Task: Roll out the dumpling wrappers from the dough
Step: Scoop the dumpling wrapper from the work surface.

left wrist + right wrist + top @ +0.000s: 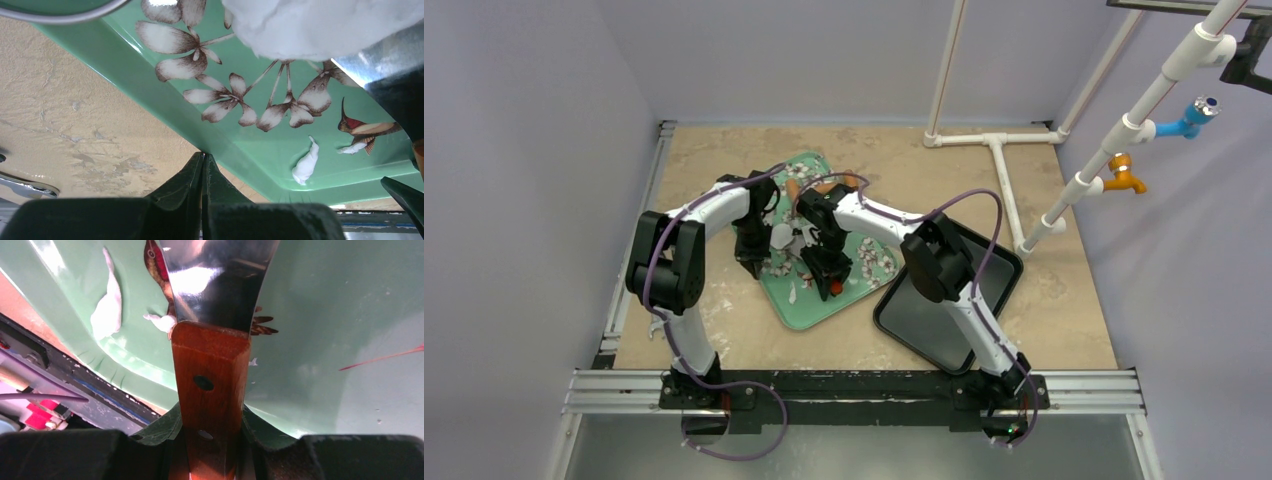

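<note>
The dough [320, 25] is a soft white lump on the green flowered tray [150, 85], seen from above as a white patch [781, 237] between the two grippers. My left gripper [203, 156] is shut and empty, its tips at the tray's left rim [752, 262]. My right gripper [210, 425] is shut on the red-brown wooden handle of a metal scraper [210, 375]. The scraper's shiny blade [220, 280] reaches over the tray floor [325, 315] toward the dough. A thin dough scrap [107, 310] lies by the tray's near corner [306, 165]. No dumpling wrappers are in view.
A black tray [914, 325] lies right of the green one, partly under the right arm. A curved metal rim [60, 15] shows at the green tray's far edge. White pipework [999, 150] stands at the back right. The tabletop [75, 110] is tan and flour-smeared.
</note>
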Robot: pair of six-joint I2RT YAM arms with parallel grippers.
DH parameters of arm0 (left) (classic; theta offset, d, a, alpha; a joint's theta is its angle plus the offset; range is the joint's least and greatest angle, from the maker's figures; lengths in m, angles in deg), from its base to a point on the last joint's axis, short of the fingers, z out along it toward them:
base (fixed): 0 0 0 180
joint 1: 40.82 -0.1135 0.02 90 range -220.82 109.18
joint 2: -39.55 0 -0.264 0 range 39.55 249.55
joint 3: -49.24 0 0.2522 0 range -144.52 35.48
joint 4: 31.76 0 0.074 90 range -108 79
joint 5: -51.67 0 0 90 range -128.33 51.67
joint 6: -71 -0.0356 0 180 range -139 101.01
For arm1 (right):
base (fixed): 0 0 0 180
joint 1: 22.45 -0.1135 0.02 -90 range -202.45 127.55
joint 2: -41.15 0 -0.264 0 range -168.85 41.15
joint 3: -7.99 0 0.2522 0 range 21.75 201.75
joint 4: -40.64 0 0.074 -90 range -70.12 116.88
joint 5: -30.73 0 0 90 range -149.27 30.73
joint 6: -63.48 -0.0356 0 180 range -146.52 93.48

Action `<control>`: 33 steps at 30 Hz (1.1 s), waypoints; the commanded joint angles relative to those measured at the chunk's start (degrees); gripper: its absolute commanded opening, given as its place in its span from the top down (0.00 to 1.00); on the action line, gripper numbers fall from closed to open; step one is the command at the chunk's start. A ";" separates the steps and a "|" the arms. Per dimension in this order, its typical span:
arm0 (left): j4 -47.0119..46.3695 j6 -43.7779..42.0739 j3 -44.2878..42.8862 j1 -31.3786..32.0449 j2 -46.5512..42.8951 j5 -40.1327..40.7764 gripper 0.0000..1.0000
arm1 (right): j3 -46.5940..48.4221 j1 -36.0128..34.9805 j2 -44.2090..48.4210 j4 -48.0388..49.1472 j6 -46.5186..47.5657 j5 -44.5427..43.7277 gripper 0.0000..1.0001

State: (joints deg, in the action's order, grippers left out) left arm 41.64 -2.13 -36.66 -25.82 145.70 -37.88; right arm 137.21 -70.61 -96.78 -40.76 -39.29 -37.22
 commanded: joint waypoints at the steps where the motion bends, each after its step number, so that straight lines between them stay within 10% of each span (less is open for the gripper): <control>1: -2.20 -0.35 0.64 -0.11 -1.41 -1.41 1.00 | -8.60 -0.35 1.09 11.98 3.79 -4.09 1.00; 33: -2.23 -0.16 -0.47 -1.89 -3.93 -0.85 1.00 | -25.42 -0.27 16.45 19.73 1.48 -7.15 1.00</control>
State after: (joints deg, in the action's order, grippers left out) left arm 40.61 -2.11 -36.06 -27.26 144.72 -38.14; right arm 111.66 -70.88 -80.34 -21.52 -38.48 -39.54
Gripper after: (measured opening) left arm 0.003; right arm 0.273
